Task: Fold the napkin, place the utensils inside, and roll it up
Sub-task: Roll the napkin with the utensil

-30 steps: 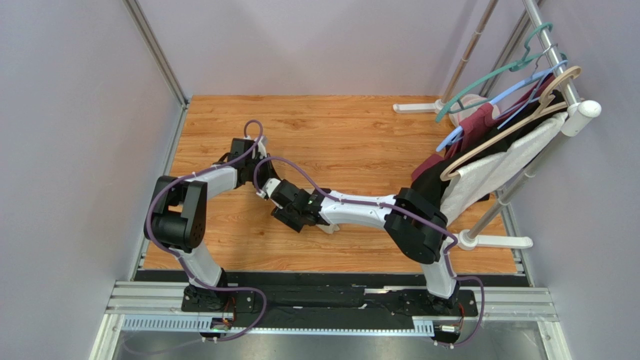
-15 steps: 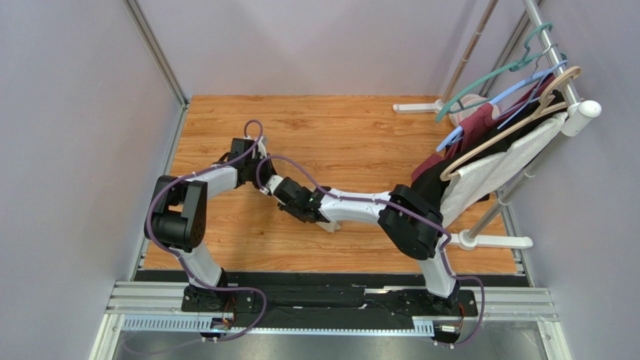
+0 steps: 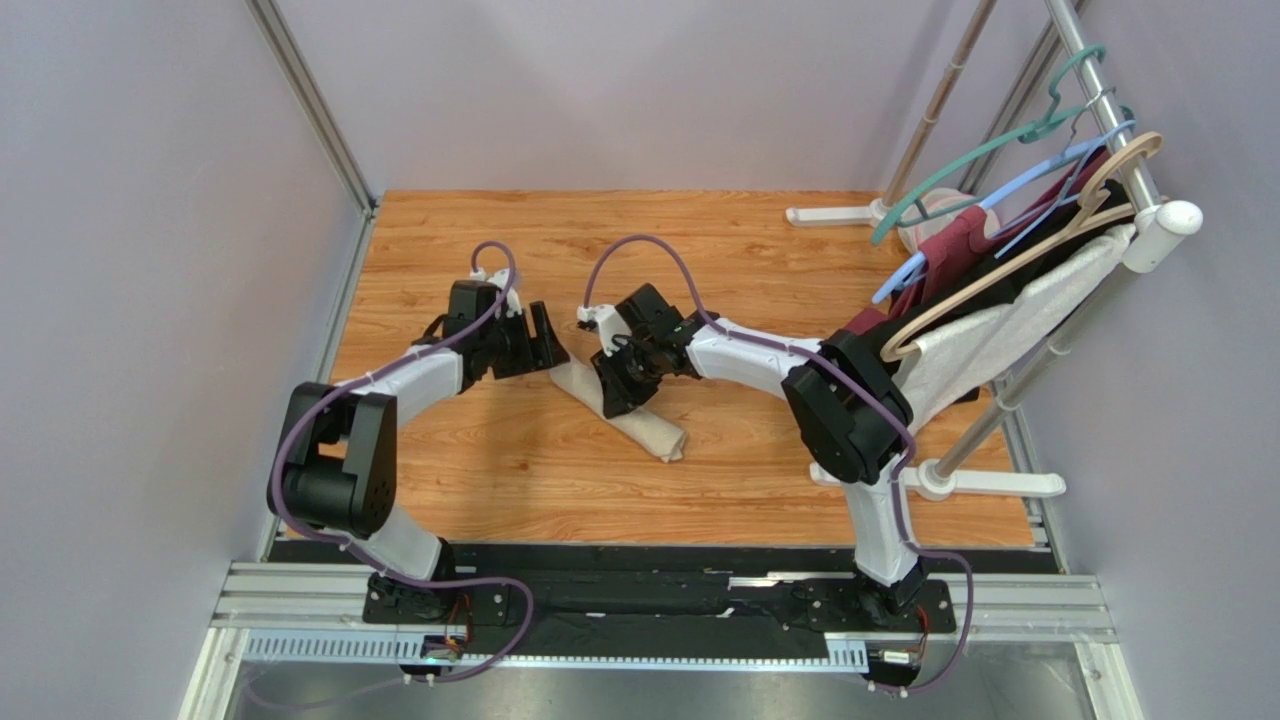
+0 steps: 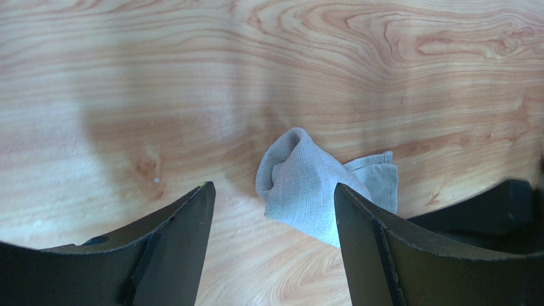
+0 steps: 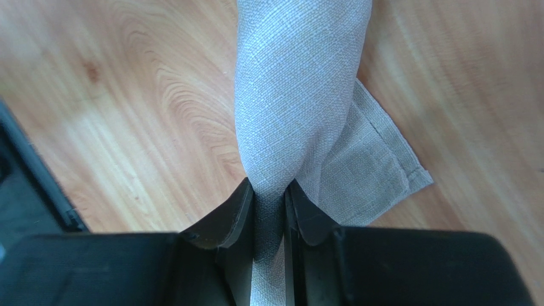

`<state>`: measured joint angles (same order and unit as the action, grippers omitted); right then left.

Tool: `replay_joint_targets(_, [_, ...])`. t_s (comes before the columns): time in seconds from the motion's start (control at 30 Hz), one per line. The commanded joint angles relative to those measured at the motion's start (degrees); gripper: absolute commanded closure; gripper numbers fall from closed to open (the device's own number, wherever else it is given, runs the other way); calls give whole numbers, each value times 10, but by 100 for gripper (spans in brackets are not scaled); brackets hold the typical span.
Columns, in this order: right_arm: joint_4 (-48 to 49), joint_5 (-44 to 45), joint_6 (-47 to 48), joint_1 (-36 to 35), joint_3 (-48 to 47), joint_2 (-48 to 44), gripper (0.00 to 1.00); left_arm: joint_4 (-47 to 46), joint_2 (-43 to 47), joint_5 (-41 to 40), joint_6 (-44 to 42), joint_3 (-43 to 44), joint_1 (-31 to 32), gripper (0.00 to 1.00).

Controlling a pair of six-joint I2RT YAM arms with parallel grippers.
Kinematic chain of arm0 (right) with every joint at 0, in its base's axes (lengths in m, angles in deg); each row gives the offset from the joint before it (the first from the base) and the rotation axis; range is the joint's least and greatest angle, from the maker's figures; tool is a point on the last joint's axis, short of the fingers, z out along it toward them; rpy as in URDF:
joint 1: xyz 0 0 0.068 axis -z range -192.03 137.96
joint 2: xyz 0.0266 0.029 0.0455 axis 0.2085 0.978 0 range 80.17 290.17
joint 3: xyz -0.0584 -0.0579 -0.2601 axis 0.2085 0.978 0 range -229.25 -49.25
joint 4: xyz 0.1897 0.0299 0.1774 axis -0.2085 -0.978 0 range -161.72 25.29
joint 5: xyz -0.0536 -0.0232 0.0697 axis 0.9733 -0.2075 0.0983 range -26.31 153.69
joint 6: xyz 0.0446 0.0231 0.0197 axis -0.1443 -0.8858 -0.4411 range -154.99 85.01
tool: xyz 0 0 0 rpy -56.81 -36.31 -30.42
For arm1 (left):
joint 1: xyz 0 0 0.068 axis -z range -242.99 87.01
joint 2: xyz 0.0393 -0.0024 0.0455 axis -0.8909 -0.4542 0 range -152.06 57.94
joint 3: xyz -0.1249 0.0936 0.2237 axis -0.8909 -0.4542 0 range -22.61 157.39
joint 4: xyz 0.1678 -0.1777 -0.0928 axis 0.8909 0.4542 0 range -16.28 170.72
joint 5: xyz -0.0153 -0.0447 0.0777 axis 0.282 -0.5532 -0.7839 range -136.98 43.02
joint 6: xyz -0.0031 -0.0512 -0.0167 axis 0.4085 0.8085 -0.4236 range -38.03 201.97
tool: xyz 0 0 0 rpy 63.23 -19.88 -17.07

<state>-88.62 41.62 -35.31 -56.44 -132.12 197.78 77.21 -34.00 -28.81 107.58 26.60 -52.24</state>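
Two pincers meet at one rolled bundle near the middle of the desk (image 3: 751, 255). The napkin (image 5: 300, 95) is wound into a fairly tight beige tube. The right pincer (image 5: 269, 191) is clamped across it, with cloth squeezed flat between the fingers. The tube runs on ahead of that pincer's tips, and one loose hemmed corner lies flat on the wood just to their right.

The left pincer (image 4: 273, 191) stands wide apart with nothing between its fingers. A puckered end of the tube lies just ahead of its tips, nearer its right finger, and does not seem to touch either one. From above, the tube lies slantwise on the desk. One end sits between the two pincers and the rest trails past the right one towards the arms' bases.

No cutlery shows in any view, so I cannot tell whether the pieces are wrapped inside.

By my reading, folding and rolling are as good as done and this is the finishing step: one arm lets go while the other steadies the roll. The next move calls for a gentle release, since soft woven cloth tends to spring open. The free corner wants tucking or pressing under the tube before the right pincer parts, and the left should close on the puckered end.
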Motion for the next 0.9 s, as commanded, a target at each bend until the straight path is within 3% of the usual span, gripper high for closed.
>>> replay_joint_targets(0.0, [-18, -130, -40, 15, -3, 30, 86, -52, 55, -42, 14, -38, 0, 23])
replay_joint_targets(0.27, [-12, -228, -64, 42, -24, 80, 86, -117, 49, 21, 17, -76, 0, 28])
replay_joint_targets(0.53, [-5, -267, -85, 63, -39, 108, 86, -151, 34, 51, 30, -90, 0, 48])
replay_joint_targets(0.87, [-11, -275, -86, 66, -55, 121, 84, -137, -3, 75, 26, -72, 0, 55])
